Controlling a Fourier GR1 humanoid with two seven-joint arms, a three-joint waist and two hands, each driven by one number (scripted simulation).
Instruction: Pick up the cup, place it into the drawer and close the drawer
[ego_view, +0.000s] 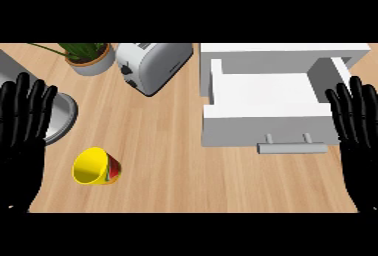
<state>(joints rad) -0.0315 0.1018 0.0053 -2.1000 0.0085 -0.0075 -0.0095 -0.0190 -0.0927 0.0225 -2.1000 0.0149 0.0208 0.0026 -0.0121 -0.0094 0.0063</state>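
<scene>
A yellow cup (95, 167) with a red and green pattern stands upright on the wooden counter at the lower left, its mouth facing up. The white drawer (266, 106) stands pulled out at the right, its inside bare, with a grey handle (291, 147) on its front. My left hand (22, 125) rests open at the left edge, fingers up, a little left of the cup. At the right edge my right hand (356, 125) rests open too, just beside the drawer's right wall. Neither hand touches anything.
A silver toaster (151, 65) sits at the back centre, with a potted plant (90, 56) to its left. A round metal object shows partly behind my left hand. Bare wood lies between the cup and the drawer.
</scene>
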